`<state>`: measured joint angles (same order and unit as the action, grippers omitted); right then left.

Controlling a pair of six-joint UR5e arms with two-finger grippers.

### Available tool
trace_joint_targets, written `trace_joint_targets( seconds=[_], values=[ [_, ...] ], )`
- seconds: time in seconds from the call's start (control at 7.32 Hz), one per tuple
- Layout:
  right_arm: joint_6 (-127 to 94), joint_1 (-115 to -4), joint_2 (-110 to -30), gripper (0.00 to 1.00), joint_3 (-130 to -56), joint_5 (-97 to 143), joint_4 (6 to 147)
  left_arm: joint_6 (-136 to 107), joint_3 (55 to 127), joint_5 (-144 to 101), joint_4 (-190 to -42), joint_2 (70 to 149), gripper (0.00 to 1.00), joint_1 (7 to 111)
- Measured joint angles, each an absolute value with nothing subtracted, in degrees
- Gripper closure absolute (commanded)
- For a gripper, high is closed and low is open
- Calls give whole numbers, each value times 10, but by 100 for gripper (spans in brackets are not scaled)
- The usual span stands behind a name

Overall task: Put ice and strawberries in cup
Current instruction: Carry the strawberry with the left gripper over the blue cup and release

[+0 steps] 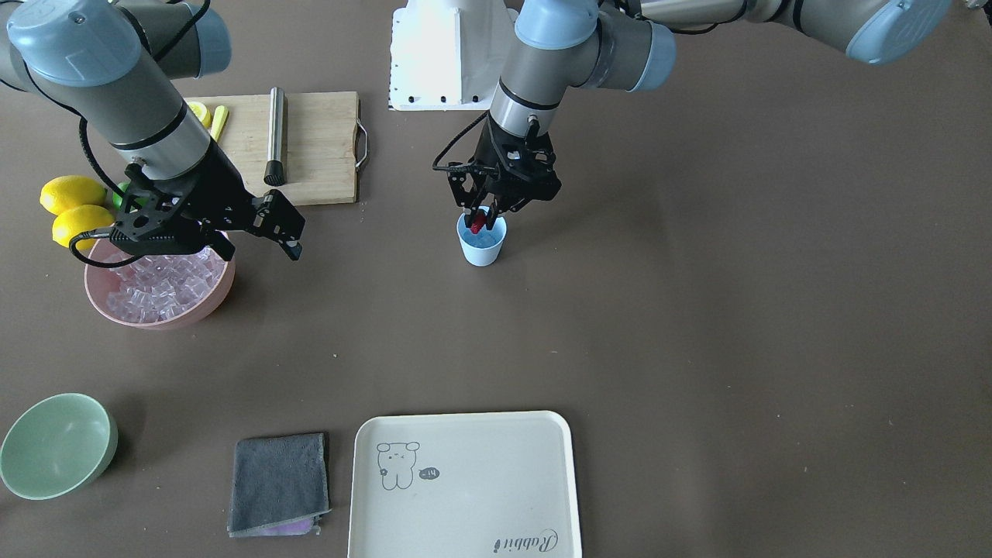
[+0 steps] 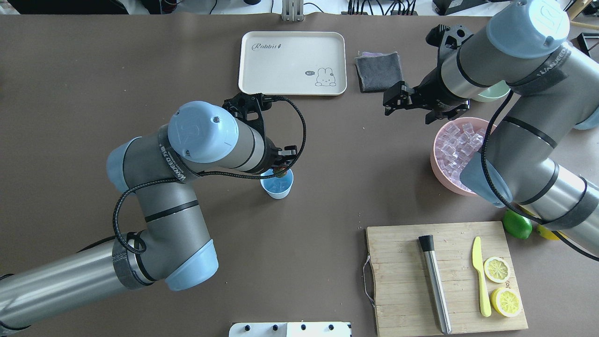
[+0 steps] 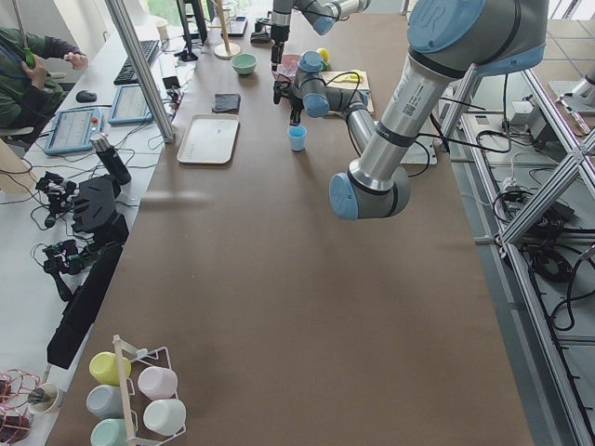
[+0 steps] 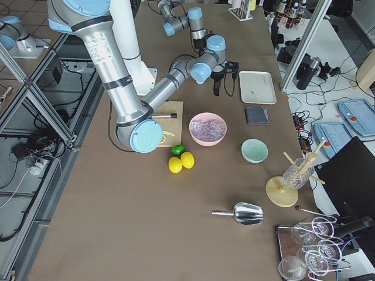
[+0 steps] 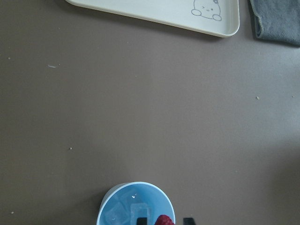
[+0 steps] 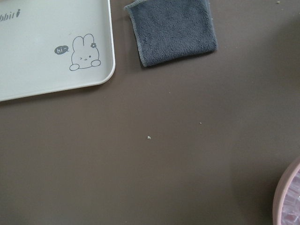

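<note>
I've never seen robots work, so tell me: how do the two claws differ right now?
The left gripper is shut on the strawberry, while the right gripper is open and empty. The left gripper hangs over the cup; the right gripper is near the pink bowl of ice. Both are black and two-fingered.

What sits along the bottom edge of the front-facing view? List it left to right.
In order: green bowl → grey cloth → cream rabbit tray.
</note>
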<state>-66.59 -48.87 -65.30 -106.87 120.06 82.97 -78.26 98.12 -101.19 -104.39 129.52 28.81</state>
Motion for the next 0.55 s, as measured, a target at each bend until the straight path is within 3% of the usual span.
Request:
trace_joint_targets(
  seconds=[0.41, 0.55],
  values=[
    [-666, -489, -653, 0, -1069, 1200, 830, -782, 979, -1011, -1044, 1292, 100, 279],
    [-666, -489, -653, 0, -1068, 1200, 830, -781, 979, -1010, -1044, 1290, 30, 278]
  ],
)
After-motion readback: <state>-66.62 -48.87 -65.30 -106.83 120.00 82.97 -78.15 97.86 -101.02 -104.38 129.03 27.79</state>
